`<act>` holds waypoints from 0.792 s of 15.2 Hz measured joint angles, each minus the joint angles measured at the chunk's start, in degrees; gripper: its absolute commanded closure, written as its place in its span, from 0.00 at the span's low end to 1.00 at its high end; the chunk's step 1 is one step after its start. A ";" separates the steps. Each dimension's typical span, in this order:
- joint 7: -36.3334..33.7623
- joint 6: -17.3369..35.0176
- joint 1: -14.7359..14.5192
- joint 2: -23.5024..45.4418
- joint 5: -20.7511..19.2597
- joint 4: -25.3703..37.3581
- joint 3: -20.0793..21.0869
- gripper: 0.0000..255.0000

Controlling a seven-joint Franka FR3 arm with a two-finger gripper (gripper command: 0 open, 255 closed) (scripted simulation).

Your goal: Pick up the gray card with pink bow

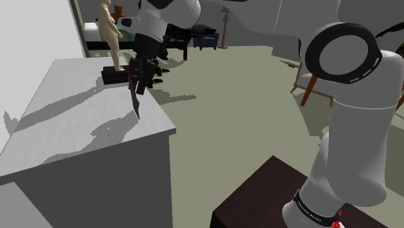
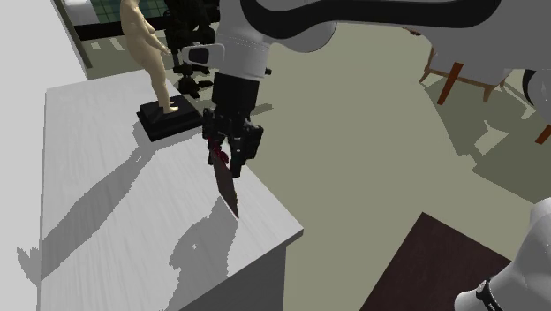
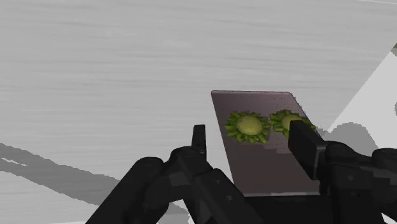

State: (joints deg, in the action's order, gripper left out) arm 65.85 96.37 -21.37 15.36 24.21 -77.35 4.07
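My gripper (image 1: 138, 79) (image 2: 229, 148) (image 3: 249, 132) is open around a dark grey card (image 1: 134, 98) (image 2: 226, 184) (image 3: 267, 159). The card stands edge-down between the fingers, its lower corner on the pale table top (image 1: 65, 129) (image 2: 106, 203) near the table's front edge. A dark pink bit (image 2: 220, 156) shows on the card close to the fingers in the second exterior view. In the wrist view the card's face carries two green flower-like ornaments (image 3: 250, 126). The card's shadow falls on the table.
A tan figurine (image 1: 111, 35) (image 2: 147, 49) on a black base (image 1: 114, 76) (image 2: 169, 119) stands on the table just behind the gripper. The table edge drops to an olive floor (image 1: 239, 97). The dark brown stand (image 1: 259, 201) and a wooden chair (image 1: 309, 84) lie further off.
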 measured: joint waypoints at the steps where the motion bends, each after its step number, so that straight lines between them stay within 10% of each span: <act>1: 0.01 0.03 -0.01 0.01 0.01 -0.02 0.01 1.00; 12: -0.63 -1.60 0.07 0.60 -0.10 2.34 -0.01 1.00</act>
State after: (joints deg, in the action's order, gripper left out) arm 65.22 94.77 -21.29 15.96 24.11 -75.01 4.06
